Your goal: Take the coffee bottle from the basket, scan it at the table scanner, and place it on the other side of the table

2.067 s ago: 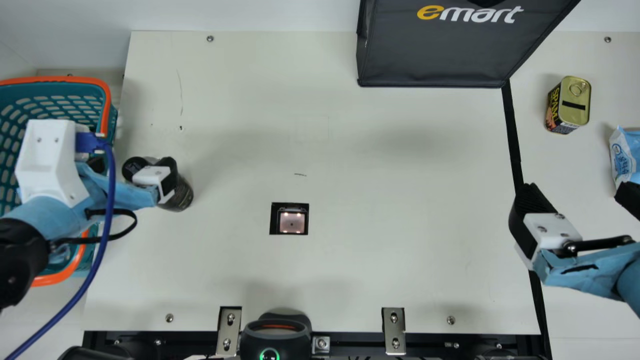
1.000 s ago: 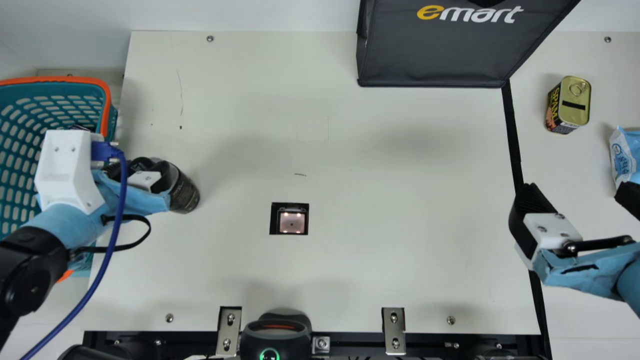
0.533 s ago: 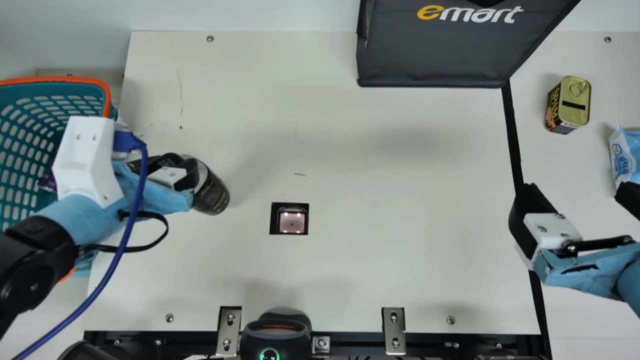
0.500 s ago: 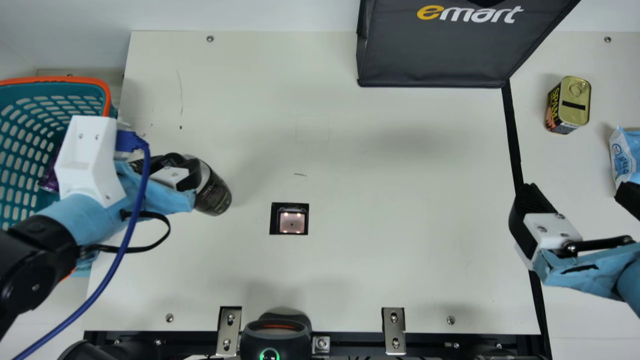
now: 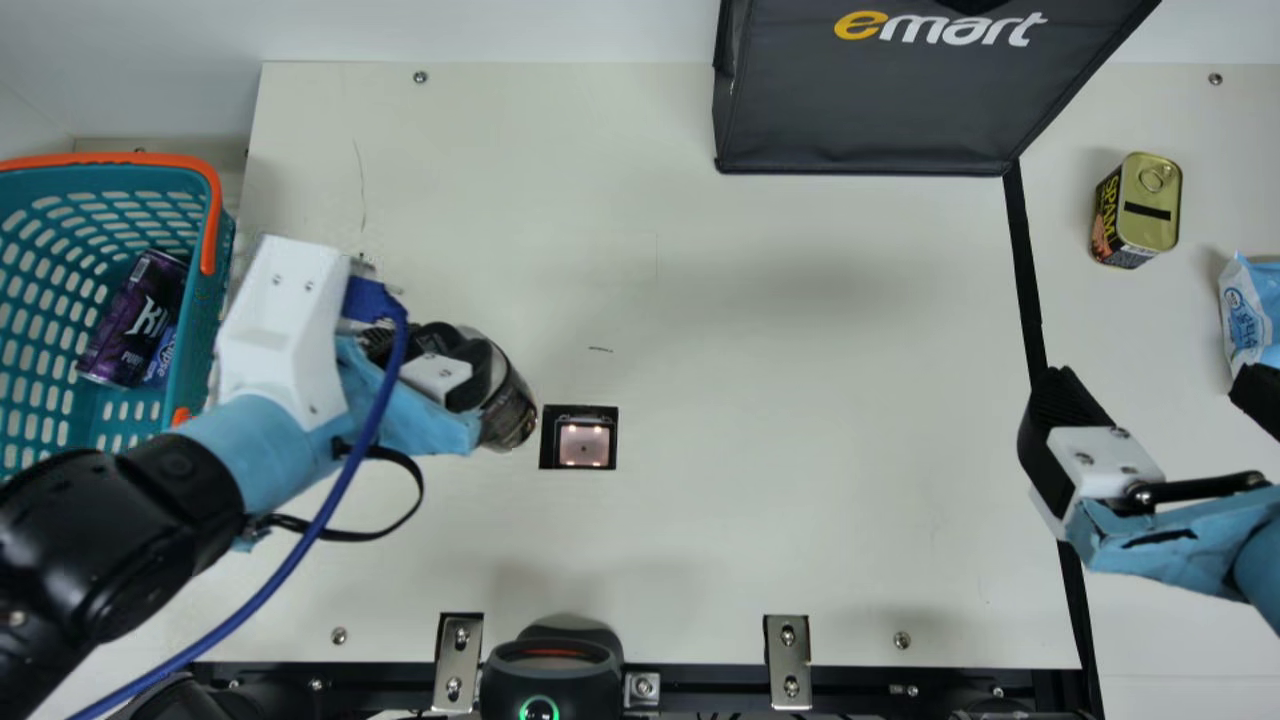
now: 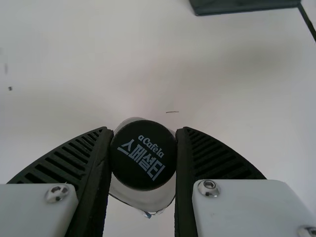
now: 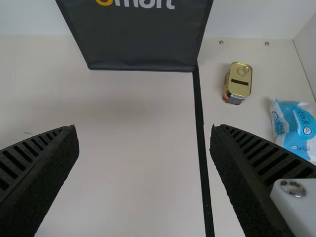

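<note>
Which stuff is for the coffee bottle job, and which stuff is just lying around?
For the job:
- coffee bottle, held in the left gripper
- table scanner, the little square window
- basket, the bottle's starting place
- table

Just lying about:
- purple can inside the basket
- gold-topped can
- blue-and-white packet
- big dark bag

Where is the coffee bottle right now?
In the main view, the coffee bottle is held in the left gripper, just left of the table scanner.
</note>
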